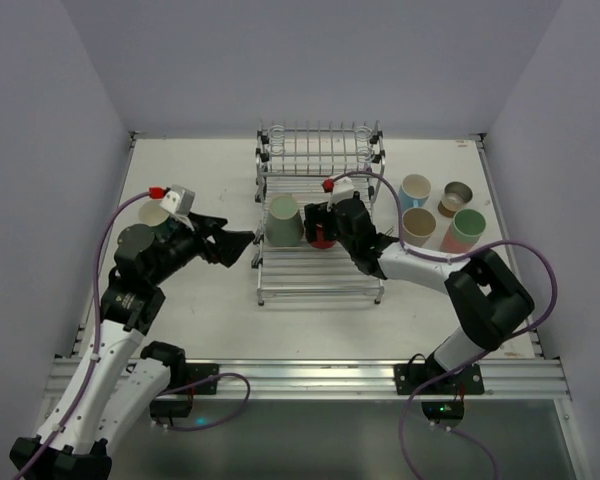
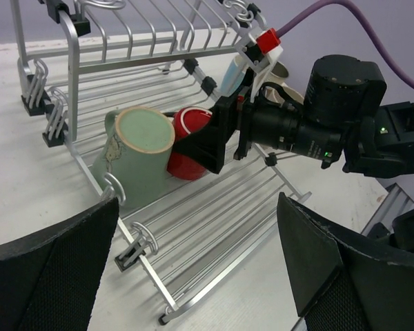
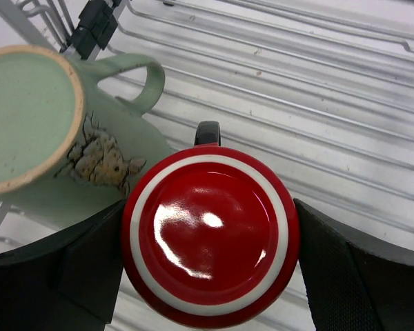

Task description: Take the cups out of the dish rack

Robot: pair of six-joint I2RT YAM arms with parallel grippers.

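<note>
The dish rack [image 1: 320,282] [image 2: 214,214] [image 3: 317,103] stands mid-table. On its lower tray a sage green mug [image 1: 283,220] [image 2: 134,148] [image 3: 34,117] stands upside down, with a red cup [image 1: 322,240] [image 2: 190,148] [image 3: 210,238] upside down beside it. My right gripper [image 1: 325,228] [image 3: 208,234] reaches over the tray, and its pads press the red cup's sides. My left gripper [image 1: 248,248] [image 2: 196,200] hovers open at the rack's left front corner, holding nothing. Other cups stand on the table to the right: light blue [image 1: 415,188], tan-brown [image 1: 456,196], beige [image 1: 417,226] and pink with mint green [image 1: 464,230].
One more cup, a beige one [image 1: 155,213], sits at the table's left, partly hidden by my left arm. The rack's upper shelf [image 1: 320,150] holds no cups. White walls close in the table on three sides.
</note>
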